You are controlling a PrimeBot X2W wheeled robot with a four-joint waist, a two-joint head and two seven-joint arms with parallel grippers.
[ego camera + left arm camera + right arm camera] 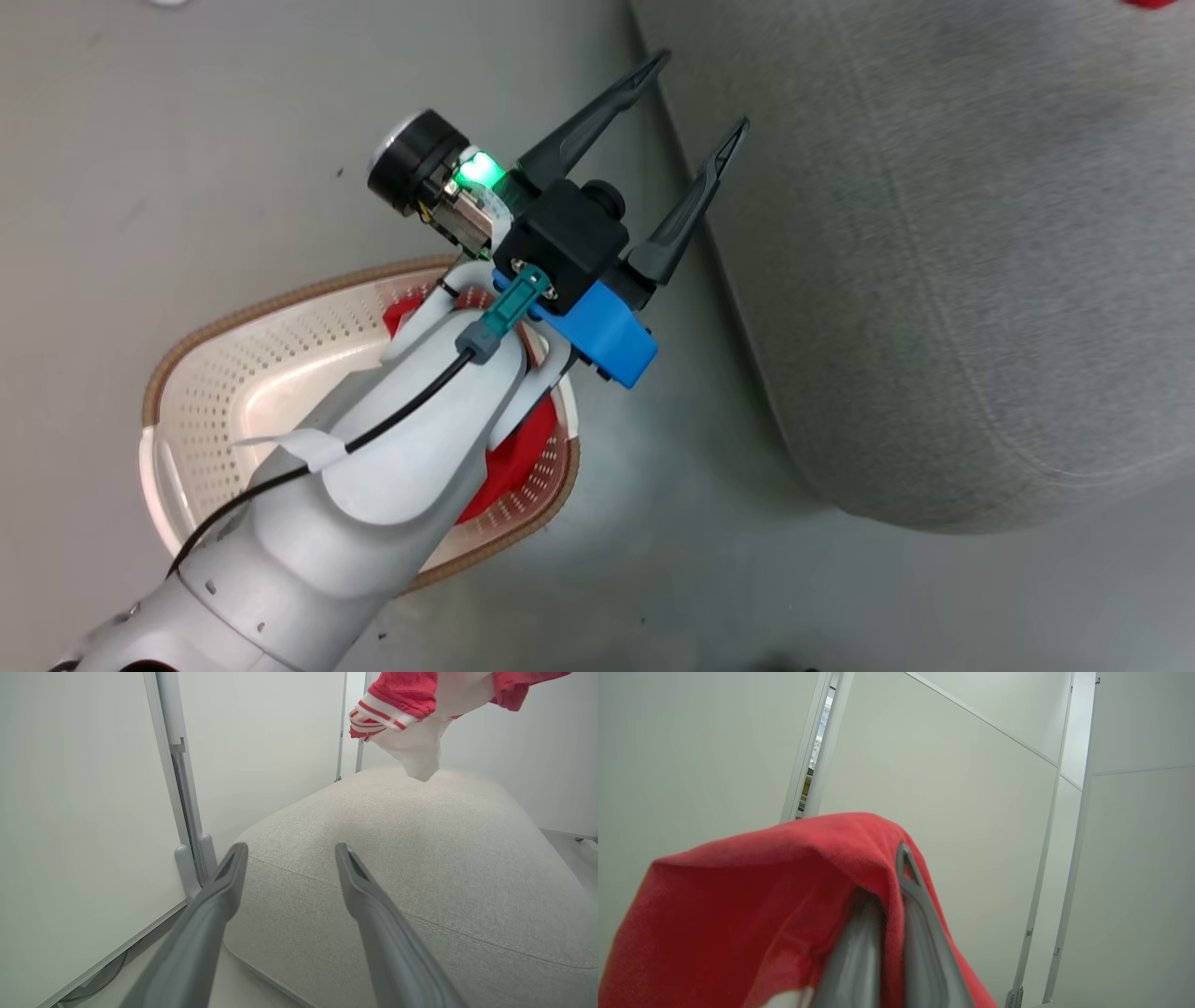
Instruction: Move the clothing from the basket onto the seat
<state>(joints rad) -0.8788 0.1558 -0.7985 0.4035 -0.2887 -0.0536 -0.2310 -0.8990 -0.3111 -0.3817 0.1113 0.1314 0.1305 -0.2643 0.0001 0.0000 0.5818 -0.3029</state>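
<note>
**One garment aloft, one in the basket: where it could slip**

Nearest, the basket (233, 373) stood on the floor (187, 140), left of the seat (934, 280), with a red garment (518, 457) bunched at its right end. The left forearm crossed right above it and hid much of that cloth from the head view. A reach made on so partial a view could have caught the rim and tipped or pushed the light basket.

Just beyond, the left end effector (705, 88) hung empty, its fingers spread wide, over the strip of floor between basket and seat. It pointed at the seat's edge, with the basket's garment behind and below it.

Farther off, the held garment (402, 695) dangled above the far part of the seat, its white panel lowest, seemingly not yet resting on the cushion. The right end effector (892, 872) was clamped on it, the fingers pressed together with red cloth draped over the tips.

On release, that drape might have clung to the fingers and been dragged back. A drop too near the rounded edge could have let the cloth slide to the floor.
</note>
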